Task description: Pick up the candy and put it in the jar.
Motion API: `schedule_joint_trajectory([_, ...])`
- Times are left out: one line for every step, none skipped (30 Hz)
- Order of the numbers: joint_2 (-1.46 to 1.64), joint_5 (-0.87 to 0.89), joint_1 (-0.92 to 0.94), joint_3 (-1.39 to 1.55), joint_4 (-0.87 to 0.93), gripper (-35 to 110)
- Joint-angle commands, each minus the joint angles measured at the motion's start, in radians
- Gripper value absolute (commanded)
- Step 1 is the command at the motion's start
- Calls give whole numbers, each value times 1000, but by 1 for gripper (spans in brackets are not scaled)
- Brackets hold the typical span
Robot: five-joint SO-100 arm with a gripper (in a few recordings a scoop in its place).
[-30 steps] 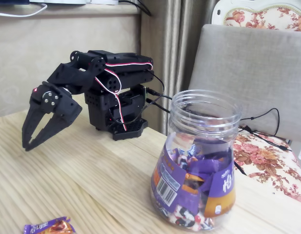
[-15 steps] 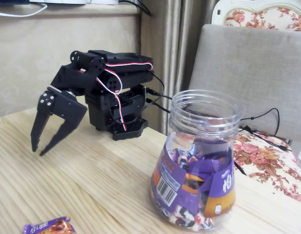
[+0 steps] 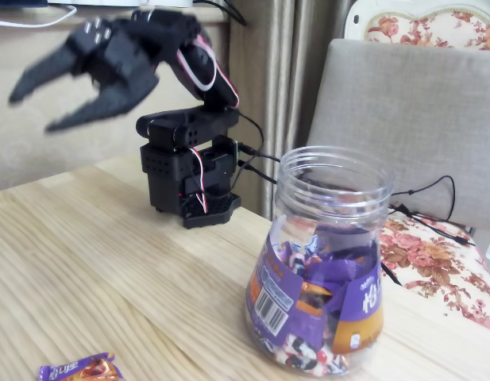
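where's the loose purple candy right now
In the fixed view the small purple-wrapped candy lies on the wooden table at the bottom left edge, left of the clear plastic jar.

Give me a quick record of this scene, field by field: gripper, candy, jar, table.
gripper: black two-finger gripper, raised high at upper left, jaws open, empty, motion-blurred
candy: purple-wrapped oblong candy lying on the table at the bottom edge, left
jar: clear plastic jar with purple and orange label, upright, lidless, holding a pile of wrapped sweets
table: light wooden table
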Motion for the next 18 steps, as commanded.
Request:
schedule_joint_trajectory([-175,-23,-75,-198,12,29])
schedule_joint_trajectory([-229,-3,-91,-250,48,31])
schedule_joint_trajectory([-290,34,-106,-310,94,37])
schedule_joint_trajectory([-347,61,-126,-365,140,43])
schedule_joint_trajectory([-388,35,-160,-405,169,46])
schedule_joint_trajectory([-419,-25,-189,-436,187,46])
schedule_joint_trajectory([-456,-49,-190,-469,215,46])
schedule_joint_trajectory([-485,-63,-183,-492,232,46])
schedule_joint_trajectory([-502,-86,-187,-500,233,46])
schedule_joint_trajectory([-523,-101,-189,-508,238,43])
schedule_joint_trajectory([-552,-112,-192,-525,252,43])
schedule_joint_trajectory([-589,-124,-198,-546,270,43])
schedule_joint_trajectory([-618,-137,-209,-560,281,43])
schedule_joint_trajectory([-646,-149,-222,-566,285,43])
schedule_joint_trajectory([-673,-163,-238,-574,287,43])
schedule_joint_trajectory([-701,-173,-249,-583,291,43])
schedule_joint_trajectory([-729,-183,-259,-592,296,43])
schedule_joint_trajectory([-755,-190,-270,-606,302,42])
